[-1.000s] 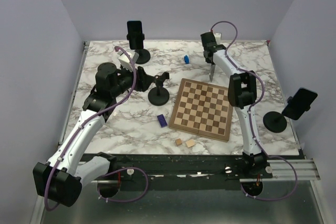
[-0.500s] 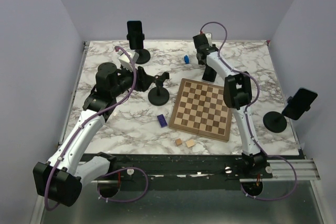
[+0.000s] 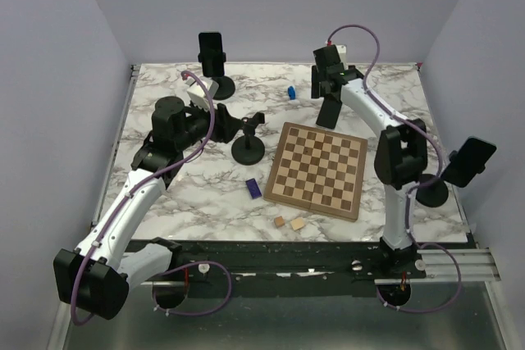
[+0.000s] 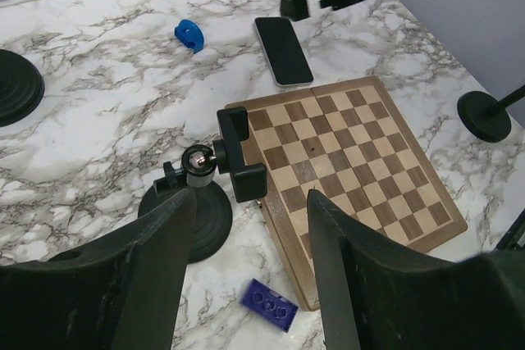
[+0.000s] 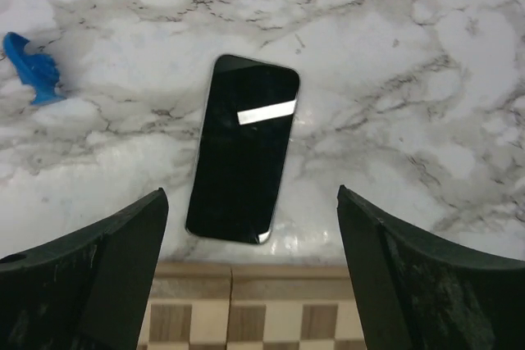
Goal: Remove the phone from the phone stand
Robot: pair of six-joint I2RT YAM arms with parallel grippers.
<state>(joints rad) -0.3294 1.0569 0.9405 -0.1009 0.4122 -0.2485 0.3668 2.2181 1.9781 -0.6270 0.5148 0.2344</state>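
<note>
The black phone (image 5: 244, 149) lies flat, screen up, on the marble just past the chessboard's far edge; it also shows in the left wrist view (image 4: 283, 51) and from above (image 3: 329, 114). My right gripper (image 5: 250, 194) hangs open over it, fingers spread wide on either side and touching nothing. The empty phone stand (image 3: 248, 147), a black round base with a small clamp (image 4: 238, 157), stands left of the board. My left gripper (image 4: 246, 211) is open just left of the stand (image 3: 220, 125), nothing between its fingers.
The chessboard (image 3: 318, 170) lies at centre right. A dark blue brick (image 3: 254, 188) and two wooden blocks (image 3: 289, 223) lie near its front-left. A small blue piece (image 5: 33, 75) sits left of the phone. Two other stands hold phones, back left (image 3: 211, 53) and far right (image 3: 469, 161).
My right gripper has opened wide and let go of the phone, which now lies flat on the marble. The right arm has shifted. The left gripper has hardly moved.
</note>
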